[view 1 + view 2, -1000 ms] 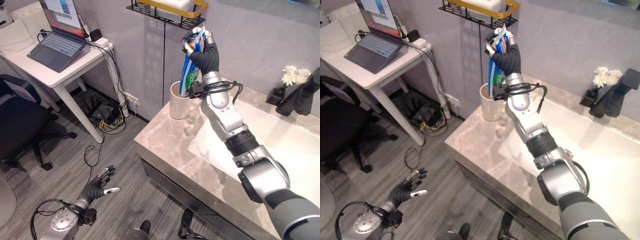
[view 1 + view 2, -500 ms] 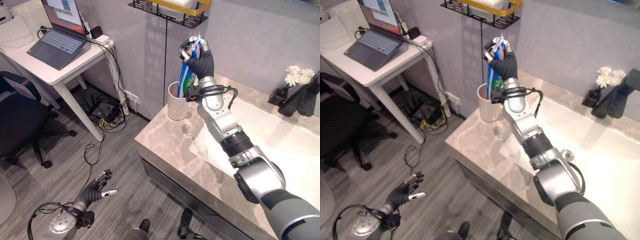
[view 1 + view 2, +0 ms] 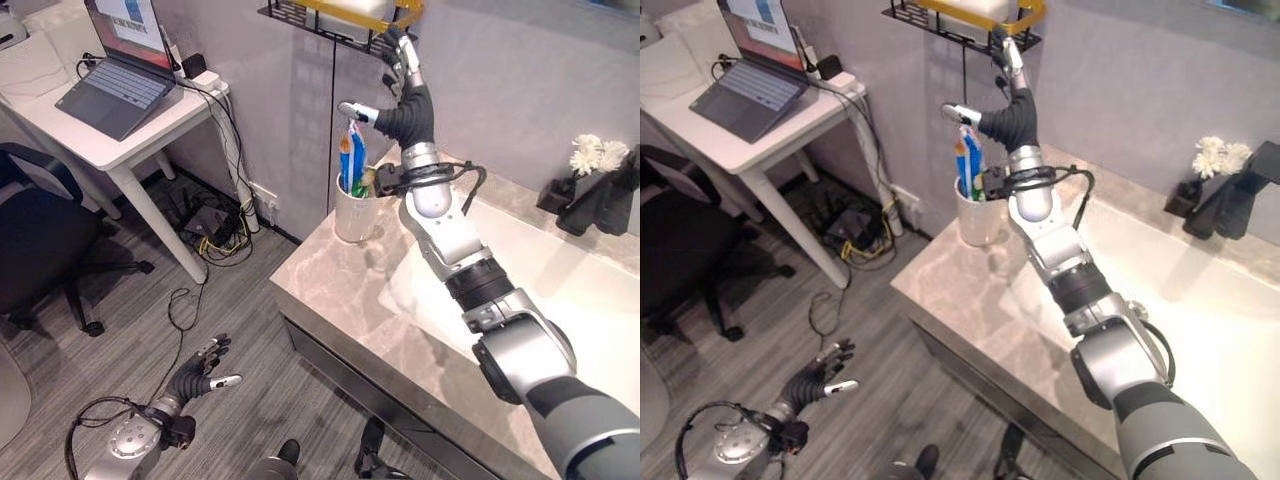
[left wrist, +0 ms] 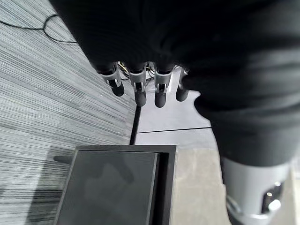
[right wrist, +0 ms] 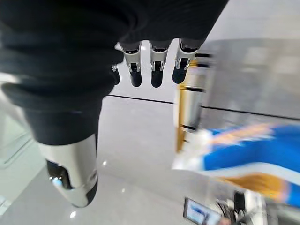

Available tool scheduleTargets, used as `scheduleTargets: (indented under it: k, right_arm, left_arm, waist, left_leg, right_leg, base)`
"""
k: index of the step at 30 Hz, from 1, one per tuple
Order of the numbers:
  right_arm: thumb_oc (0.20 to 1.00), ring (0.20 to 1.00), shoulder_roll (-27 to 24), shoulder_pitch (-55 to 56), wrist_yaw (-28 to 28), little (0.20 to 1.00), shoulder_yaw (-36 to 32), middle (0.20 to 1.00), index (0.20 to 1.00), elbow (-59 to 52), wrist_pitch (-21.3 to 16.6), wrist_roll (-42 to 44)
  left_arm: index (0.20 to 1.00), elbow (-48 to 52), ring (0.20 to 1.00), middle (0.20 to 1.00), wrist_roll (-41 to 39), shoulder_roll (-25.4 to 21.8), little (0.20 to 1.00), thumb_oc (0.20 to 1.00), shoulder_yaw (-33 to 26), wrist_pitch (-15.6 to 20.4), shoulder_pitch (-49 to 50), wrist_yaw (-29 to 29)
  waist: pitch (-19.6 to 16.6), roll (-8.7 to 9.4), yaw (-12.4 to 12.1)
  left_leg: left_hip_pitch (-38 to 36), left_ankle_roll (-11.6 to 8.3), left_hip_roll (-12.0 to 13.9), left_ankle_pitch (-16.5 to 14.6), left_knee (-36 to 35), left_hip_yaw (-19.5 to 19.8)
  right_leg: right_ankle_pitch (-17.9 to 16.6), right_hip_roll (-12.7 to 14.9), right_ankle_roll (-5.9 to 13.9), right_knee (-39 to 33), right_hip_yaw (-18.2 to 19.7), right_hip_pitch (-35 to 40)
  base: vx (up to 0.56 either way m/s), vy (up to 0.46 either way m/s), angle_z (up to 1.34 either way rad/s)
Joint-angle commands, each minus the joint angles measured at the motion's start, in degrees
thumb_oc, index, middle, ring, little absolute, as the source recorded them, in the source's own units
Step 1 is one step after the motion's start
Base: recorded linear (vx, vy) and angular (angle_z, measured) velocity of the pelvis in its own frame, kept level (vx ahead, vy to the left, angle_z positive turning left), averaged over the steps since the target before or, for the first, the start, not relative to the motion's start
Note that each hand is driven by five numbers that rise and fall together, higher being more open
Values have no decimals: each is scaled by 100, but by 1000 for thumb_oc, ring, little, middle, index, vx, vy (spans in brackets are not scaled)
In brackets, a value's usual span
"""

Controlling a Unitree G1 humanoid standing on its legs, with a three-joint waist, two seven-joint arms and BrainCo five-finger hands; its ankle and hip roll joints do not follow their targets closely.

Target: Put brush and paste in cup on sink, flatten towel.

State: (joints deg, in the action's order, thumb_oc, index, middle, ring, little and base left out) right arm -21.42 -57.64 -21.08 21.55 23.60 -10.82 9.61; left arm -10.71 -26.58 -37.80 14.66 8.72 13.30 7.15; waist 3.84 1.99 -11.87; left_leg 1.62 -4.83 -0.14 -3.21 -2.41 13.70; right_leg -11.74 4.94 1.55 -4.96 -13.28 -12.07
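Nearest the camera, the left robot hand (image 3: 200,378) hangs low over the grey plank floor (image 3: 120,330), fingers straight and loosely spread, holding nothing; its wrist view shows the dark-tipped fingers (image 4: 137,89) pointing toward the floor and a dark cabinet front. Farther out, the right arm reaches from the lower right diagonally across the marble tabletop (image 3: 350,290) beside the white sink basin (image 3: 560,270), forearm rising toward the wall. The right robot hand (image 3: 405,105) is raised just above and behind the white cup (image 3: 352,215), fingers extended upward toward the black wall shelf (image 3: 330,25) and thumb stretched out sideways over the cup, the hand wide open and empty. The cup stands on the tabletop's far left corner, close to the wall. The blue toothpaste tube (image 3: 348,160) stands upright in the cup, its upper end just below the thumb tip and apart from it; a green item beside it in the cup cannot be identified. Beyond, to the left, a laptop (image 3: 118,70) sits on a white desk (image 3: 110,150); a black faucet (image 3: 600,195) stands at the far right.
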Motion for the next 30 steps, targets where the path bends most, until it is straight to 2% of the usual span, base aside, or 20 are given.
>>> scheduleTargets:
  k: [1, 2, 8, 11, 15, 16, 17, 18, 19, 20, 21, 22, 23, 24, 25, 26, 28, 29, 30]
  right_arm:
    - [1000, 1000, -519, -571, -465, 1000, -266, 1000, 1000, -625, -76, -1201]
    - [1000, 1000, -673, -559, -593, 1000, -339, 1000, 1000, -825, -15, -1529]
    - [1000, 1000, -1135, -172, -1150, 1000, -1081, 1000, 1000, -1697, 66, -2209]
    - [1000, 1000, -1856, 368, -1422, 1000, -1703, 1000, 1000, -2164, 135, -2591]
    - [1000, 1000, -2220, 783, -1495, 1000, -2078, 1000, 1000, -2459, 124, -2742]
    - [1000, 1000, -2613, 1246, -1555, 1000, -2401, 1000, 1000, -2684, 85, -2903]
    - [1000, 1000, -2797, 1510, -1579, 1000, -2609, 1000, 1000, -2786, 61, -2968]
    - [1000, 1000, -3013, 2212, -1579, 1000, -3105, 1000, 1000, -3077, -65, -3025]
    - [1000, 1000, -3001, 2288, -1569, 1000, -3163, 1000, 1000, -3120, -70, -3025]
    - [1000, 1000, -3290, 3098, -1560, 1000, -3683, 1000, 1000, -3249, -165, -3149]
    - [1000, 1000, -3272, 3217, -1547, 1000, -3775, 1000, 1000, -3303, -178, -3145]
    - [1000, 1000, -3392, 3990, -1769, 1000, -4483, 1000, 1000, -3337, -126, -3432]
    - [1000, 1000, -3380, 4068, -1777, 1000, -4547, 1000, 1000, -3363, -134, -3436]
    - [1000, 1000, -3517, 4909, -2141, 1000, -5329, 1000, 1000, -3019, 62, -3739]
    - [1000, 1000, -3517, 4909, -2141, 1000, -5329, 1000, 1000, -3019, 62, -3739]
    - [1000, 1000, -3419, 5307, -2404, 1000, -5724, 1000, 1000, -2853, 140, -3759]
    - [1000, 1000, -3042, 5714, -2702, 1000, -6196, 1000, 1000, -2254, 184, -3327]
    - [1000, 1000, -3040, 5771, -2723, 1000, -6247, 1000, 1000, -2227, 144, -3296]
    - [1000, 1000, -2589, 5958, -3111, 1000, -6574, 1000, 1000, -1701, 42, -2639]
  left_arm:
    - [1000, 118, 1000, 1000, 133, -246, 1000, 1000, -31, 378, -25, -82]
    - [1000, 129, 1000, 1000, 145, -252, 1000, 1000, -57, 403, -6, -95]
    - [1000, 148, 1000, 1000, 203, -271, 1000, 1000, -180, 462, 85, -177]
    - [1000, 239, 1000, 1000, 209, -313, 1000, 1000, -336, 479, 262, -121]
    - [1000, 289, 1000, 1000, 229, -320, 1000, 1000, -431, 465, 370, -63]
    - [1000, 381, 1000, 1000, 256, -296, 1000, 1000, -615, 487, 511, -46]
    - [1000, 392, 1000, 1000, 285, -264, 1000, 1000, -729, 490, 576, -45]
    - [1000, 425, 1000, 1000, 402, -215, 1000, 1000, -887, 499, 698, -37]
    - [1000, 430, 1000, 1000, 409, -231, 1000, 1000, -874, 499, 704, -35]
    - [1000, 421, 1000, 1000, 504, -130, 1000, 1000, -1058, 500, 869, 23]
    - [1000, 431, 1000, 1000, 510, -155, 1000, 1000, -1034, 501, 879, 31]
    - [1000, 405, 1000, 1000, 523, -88, 1000, 1000, -1152, 473, 1038, 97]
    - [1000, 413, 1000, 1000, 523, -111, 1000, 1000, -1128, 472, 1035, 100]
    - [1000, 404, 1000, 1000, 613, -24, 1000, 1000, -1290, 470, 1176, 144]
    - [1000, 404, 1000, 1000, 613, -24, 1000, 1000, -1290, 470, 1176, 144]
    - [1000, 408, 1000, 1000, 663, -45, 1000, 1000, -1246, 470, 1188, 136]
    - [1000, 378, 1000, 1000, 696, 18, 1000, 1000, -1251, 451, 1254, 132]
    - [1000, 379, 1000, 1000, 694, -13, 1000, 1000, -1223, 451, 1238, 132]
    - [1000, 373, 1000, 1000, 600, 3, 1000, 1000, -1170, 402, 1254, 108]
  waist:
    - [31, 177, -28]
    - [32, 165, -2]
    - [44, 97, 195]
    - [105, 81, 448]
    - [144, 99, 564]
    - [241, 66, 737]
    - [277, 1, 829]
    - [345, -61, 903]
    - [337, -53, 884]
    - [339, -76, 1013]
    - [314, -62, 987]
    - [256, -72, 1071]
    - [243, -62, 1044]
    - [159, -33, 1179]
    - [159, -33, 1179]
    - [86, -4, 1139]
    - [15, -4, 1204]
    - [-2, 12, 1161]
    - [18, -70, 1253]
  left_leg:
    - [-211, 437, -326, 193, -259, -485]
    - [-239, 474, -358, 188, -259, -526]
    - [-314, 681, -618, 224, -259, -776]
    - [-332, 753, -744, 201, -259, -980]
    - [-361, 788, -768, 187, -259, -1122]
    - [-387, 825, -728, 212, -259, -1282]
    - [-389, 845, -655, 210, -259, -1378]
    - [-370, 847, -541, 254, -259, -1570]
    - [-383, 841, -534, 236, -259, -1568]
    - [-311, 851, -472, 285, -259, -1747]
    - [-308, 846, -472, 280, -259, -1739]
    - [-255, 835, -415, 260, -259, -1884]
    - [-235, 833, -417, 292, -259, -1884]
    - [-177, 786, -392, 254, -259, -2006]
    - [-177, 786, -392, 254, -259, -2006]
    - [-112, 769, -392, 293, -259, -2056]
    - [-78, 745, -374, 251, -259, -2155]
    - [-39, 744, -372, 301, -259, -2171]
    - [-28, 737, -329, 288, -259, -2259]
  right_leg:
    - [-45, 466, 715, 7, 226, 626]
    - [-99, 480, 732, 20, 292, 609]
    - [-531, 626, 864, 129, 654, 368]
    - [-821, 708, 975, 215, 811, 194]
    - [-914, 729, 1016, 312, 843, 101]
    - [-893, 657, 1011, 598, 845, -42]
    - [-622, 530, 961, 770, 779, -55]
    - [-70, 310, 816, 1295, 554, -51]
    - [-17, 308, 807, 1354, 550, -65]
    - [362, 123, 716, 1780, 288, 16]
    - [396, 130, 708, 1823, 279, -3]
    - [742, 55, 690, 2022, 58, 104]
    - [714, 59, 675, 2014, 46, 90]
    - [910, 1, 681, 1863, -45, 248]
    - [910, 1, 681, 1863, -45, 248]
    - [881, -18, 650, 1647, -85, 355]
    - [974, -72, 656, 1467, -71, 434]
    - [913, -76, 638, 1433, -73, 409]
    - [868, -111, 650, 1453, 3, 265]
  base:
    - [-30, 108, -11]
    - [-31, 102, -25]
    - [-77, 144, -35]
    - [-120, 158, -32]
    - [-79, 74, -36]
    - [-125, 117, -49]
    - [-238, 180, -47]
    - [-145, 111, -33]
    - [-188, 114, -69]
    - [-70, 44, -75]
    - [-96, 71, -77]
    - [-30, 11, -51]
    - [-21, 4, -59]
    - [-4, -16, -57]
    - [0, -19, -45]
    - [10, -8, -26]
    - [16, -16, -26]
    - [0, -39, -26]
    - [-14, -29, -25]
